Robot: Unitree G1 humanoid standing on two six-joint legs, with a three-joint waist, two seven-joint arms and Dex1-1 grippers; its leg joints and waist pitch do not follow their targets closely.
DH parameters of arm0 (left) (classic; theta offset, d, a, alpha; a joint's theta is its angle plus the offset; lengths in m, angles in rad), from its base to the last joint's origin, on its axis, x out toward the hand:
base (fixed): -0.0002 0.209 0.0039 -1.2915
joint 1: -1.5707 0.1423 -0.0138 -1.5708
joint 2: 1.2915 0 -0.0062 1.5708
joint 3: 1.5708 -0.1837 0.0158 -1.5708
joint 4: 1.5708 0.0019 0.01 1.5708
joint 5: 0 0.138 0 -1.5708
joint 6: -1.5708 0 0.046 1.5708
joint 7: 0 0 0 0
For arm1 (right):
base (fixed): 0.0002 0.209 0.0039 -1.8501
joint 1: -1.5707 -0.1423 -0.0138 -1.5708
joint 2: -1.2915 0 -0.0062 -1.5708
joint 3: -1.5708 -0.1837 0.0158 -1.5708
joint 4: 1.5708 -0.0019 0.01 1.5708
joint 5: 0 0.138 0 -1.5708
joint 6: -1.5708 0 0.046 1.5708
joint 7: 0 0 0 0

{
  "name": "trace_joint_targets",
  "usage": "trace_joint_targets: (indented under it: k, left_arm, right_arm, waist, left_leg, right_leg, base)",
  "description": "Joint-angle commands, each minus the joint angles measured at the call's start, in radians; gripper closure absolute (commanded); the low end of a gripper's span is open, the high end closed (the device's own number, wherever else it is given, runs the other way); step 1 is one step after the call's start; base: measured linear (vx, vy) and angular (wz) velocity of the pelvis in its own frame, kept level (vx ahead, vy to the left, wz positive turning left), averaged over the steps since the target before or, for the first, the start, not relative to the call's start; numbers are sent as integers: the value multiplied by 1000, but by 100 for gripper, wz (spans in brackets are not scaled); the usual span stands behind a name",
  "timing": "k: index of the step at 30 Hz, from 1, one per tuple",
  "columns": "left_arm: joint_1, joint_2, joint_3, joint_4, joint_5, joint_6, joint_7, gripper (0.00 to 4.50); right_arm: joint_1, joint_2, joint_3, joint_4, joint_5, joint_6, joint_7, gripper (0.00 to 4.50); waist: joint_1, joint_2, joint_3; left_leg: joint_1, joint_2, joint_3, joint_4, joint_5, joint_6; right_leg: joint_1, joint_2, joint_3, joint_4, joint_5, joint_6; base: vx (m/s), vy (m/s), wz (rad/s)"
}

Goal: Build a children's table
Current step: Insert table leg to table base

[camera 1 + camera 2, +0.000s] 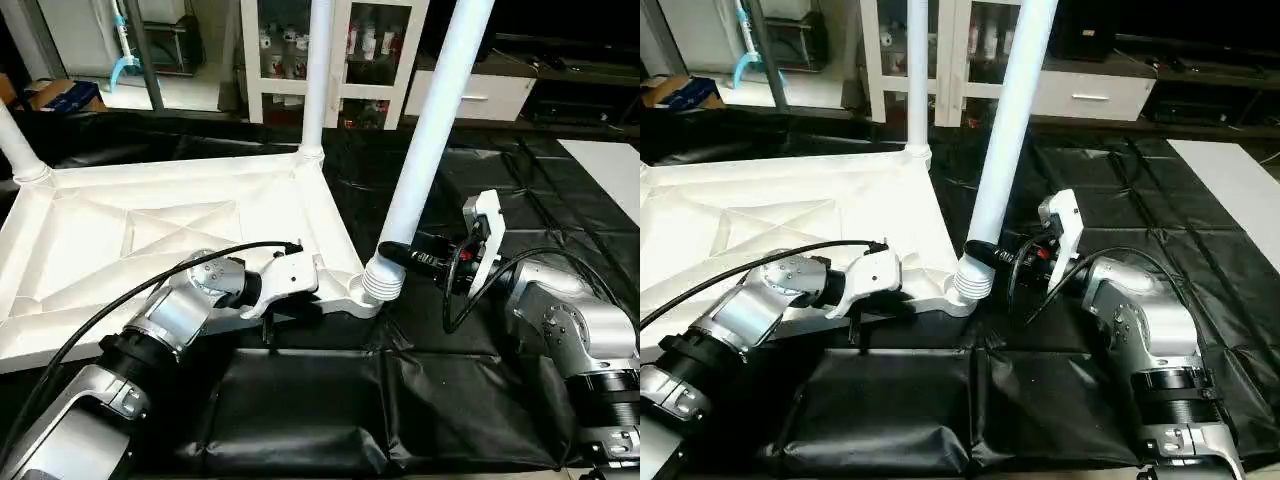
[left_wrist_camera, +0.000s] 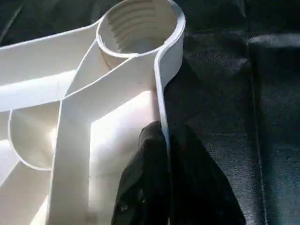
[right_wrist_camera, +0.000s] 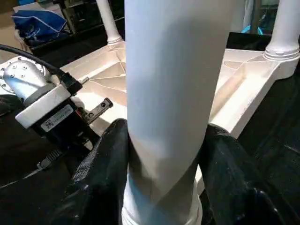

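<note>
Holding the table top [image 1: 150,235] upside down on the black sheet [image 1: 330,420], ribs up. Our left gripper [image 2: 164,136] is pinched tight on the top's near edge wall, one finger [image 2: 140,187] inside and one outside, just beside the near corner socket [image 2: 140,28]. That socket is empty in the left wrist view, threads visible. Our right gripper [image 3: 164,154] clamps the loose leg [image 1: 435,120] low on its shaft, a finger [image 3: 105,164] on each side, jaws about half spread. Leg leans, its ribbed threaded end [image 1: 383,283] right at the near socket; can't tell if it's seated. Two more legs [image 1: 318,75] stand in the far corners.
</note>
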Motion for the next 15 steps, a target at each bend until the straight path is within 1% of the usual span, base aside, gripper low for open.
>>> trace_joint_targets:
  k: [1,2,4,5,7,8,9,10,11,13,14,15]
  left_arm:
    - [30,10,-32,35,22,13,-34,450]
    - [34,4,-27,32,4,28,-53,450]
    - [43,1,-26,18,-15,45,-83,450]
    - [47,0,-26,8,-25,55,-95,450]
    - [51,0,-25,0,-32,63,-104,450]
    - [55,-1,-24,-10,-41,74,-113,450]
    - [63,-2,-24,-30,-52,93,-126,450]
    - [65,-2,-24,-34,-53,98,-126,450]
    - [68,-4,-23,-42,-53,105,-125,450]
    - [69,-7,-22,-43,-48,106,-123,450]
    - [69,-10,-21,-42,-44,109,-117,450]
    - [69,-11,-20,-40,-40,109,-112,450]
  right_arm:
    - [-18,0,2,14,-11,-25,-1,268]
    - [-20,1,6,26,-22,-37,1,268]
    - [-27,7,9,45,-23,-46,2,268]
    - [-31,10,11,52,-23,-46,3,268]
    - [-33,12,12,57,-23,-46,4,268]
    - [-35,15,15,65,-24,-45,5,268]
    - [-38,20,24,80,-30,-43,9,268]
    - [-38,21,27,82,-31,-42,10,268]
    - [-38,23,32,86,-32,-38,13,268]
    - [-38,29,41,86,-34,-35,17,268]
    - [-33,30,45,74,-27,-22,23,268]
    - [-29,29,48,66,-24,-15,27,268]
  waist:
    - [-1,-4,-53]
    - [-2,-5,-51]
    - [-2,-5,-51]
    - [-2,-6,-49]
    - [-1,-4,-50]
    - [0,-4,-49]
    - [-2,-10,-47]
    - [-2,-11,-46]
    - [-1,-9,-48]
    - [-1,-8,-46]
    - [-2,-19,-42]
    - [1,-16,-42]
  left_leg:
    - [26,52,-38,-89,-344,-27]
    - [26,51,-37,-90,-347,-25]
    - [26,51,-36,-90,-344,-24]
    - [26,52,-36,-91,-343,-23]
    - [26,53,-36,-92,-335,-20]
    - [26,54,-35,-94,-330,-20]
    - [24,54,-33,-95,-324,-17]
    - [20,54,-34,-96,-312,-11]
    - [21,55,-34,-96,-306,-10]
    - [24,55,-32,-96,-304,-7]
    - [23,55,-29,-97,-308,-3]
    - [25,55,-31,-96,-307,-2]
  right_leg:
    - [12,-75,31,-98,-487,-161]
    - [10,-74,32,-99,-485,-162]
    - [11,-76,32,-100,-483,-165]
    - [9,-75,33,-100,-481,-166]
    - [11,-76,34,-98,-465,-172]
    - [11,-74,34,-95,-443,-179]
    - [11,-74,35,-95,-436,-181]
    - [14,-74,35,-93,-427,-183]
    - [15,-75,35,-91,-418,-185]
    - [12,-74,37,-93,-410,-189]
    - [10,-73,37,-96,-422,-185]
    - [11,-75,38,-95,-427,-184]
  base:
    - [0,0,0]
    - [0,0,0]
    - [0,0,0]
    - [0,0,0]
    - [0,0,0]
    - [0,0,0]
    - [0,0,0]
    - [0,0,0]
    - [0,0,0]
    - [0,0,0]
    - [0,0,0]
    - [0,0,0]
